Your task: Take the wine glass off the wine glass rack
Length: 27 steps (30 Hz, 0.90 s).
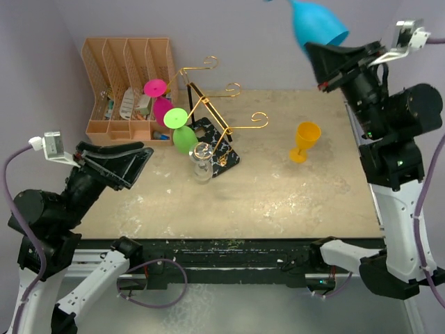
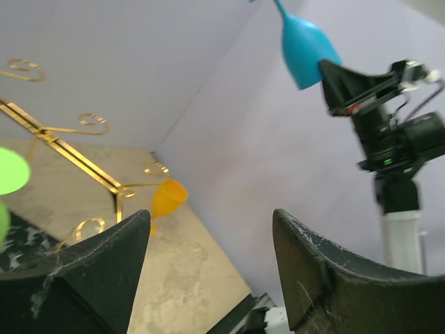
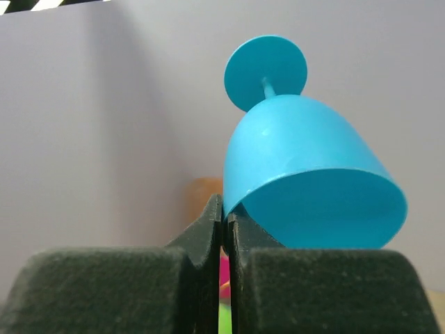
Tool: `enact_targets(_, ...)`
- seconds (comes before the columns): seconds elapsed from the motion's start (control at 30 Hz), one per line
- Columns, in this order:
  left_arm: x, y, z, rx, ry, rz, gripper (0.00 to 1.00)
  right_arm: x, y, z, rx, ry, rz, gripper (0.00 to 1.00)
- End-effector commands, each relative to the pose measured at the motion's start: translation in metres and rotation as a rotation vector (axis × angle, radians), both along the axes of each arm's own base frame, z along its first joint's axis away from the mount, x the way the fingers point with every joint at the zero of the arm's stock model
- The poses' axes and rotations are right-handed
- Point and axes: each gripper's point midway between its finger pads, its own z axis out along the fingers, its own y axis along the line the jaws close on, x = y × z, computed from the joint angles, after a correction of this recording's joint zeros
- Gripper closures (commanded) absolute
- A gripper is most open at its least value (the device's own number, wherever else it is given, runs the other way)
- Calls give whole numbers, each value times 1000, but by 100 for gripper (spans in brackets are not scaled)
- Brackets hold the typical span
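My right pincer [image 3: 224,209] is clamped on the rim of the blue wine glass [image 3: 306,174]. It holds the glass high at the far right, foot up, well apart from the wine glass rack [image 1: 212,111]. My left pincer [image 1: 141,161] is at the near left with its fingers apart and nothing btwn them, pointed twd the rack.

Risks, as I judge them:
- The bite looks small, just the fingertips on one edge of the rim w/ the whole bowl hanging off to one side. The glass could swivel or slip out if I swing fast.
- A drop from up here would land on the table [image 1: 278,202], maybe near the orange glass [image 1: 304,141] standing right of the rack.
- The foot is up, so setting it down upright needs a wrist turn, and that loads the thin grip more.
- If my left pincer pushes fwd it could knock the green glass [image 1: 184,132] or pink glass [image 1: 158,97] hanging on the rack, or the clear glass [image 1: 202,163] by its base.

Views:
- The right wrist cam shows the bite on the rim up close and the foot, but no table.
- The top cam crops the foot off and hides the bite. It does give the layout, incl. the orange organiser [image 1: 128,83] at the far left.
- The left wrist cam shows my open fingers and the blue glass seen from low down.
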Motion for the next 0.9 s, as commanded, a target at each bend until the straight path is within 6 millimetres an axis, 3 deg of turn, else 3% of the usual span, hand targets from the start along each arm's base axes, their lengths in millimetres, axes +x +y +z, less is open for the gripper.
enact_targets(0.0,34,7,-54,260,154,129,27,95,-107,-105,-246,447,-736,100)
enact_targets(0.1,44,4,-73,357,224,126,30,129,-140,-148,-337,611,-875,100)
enact_targets(0.27,55,8,-104,491,330,145,31,164,-197,-207,-355,845,-931,100)
enact_targets(0.47,60,19,-122,569,374,195,31,165,-246,-275,-409,1045,-1013,100)
enact_targets(0.63,65,19,-136,627,423,193,30,157,-260,-307,-442,1123,-1031,100)
enact_targets(0.87,66,25,-145,687,457,208,28,157,-256,-355,-432,1211,-957,100)
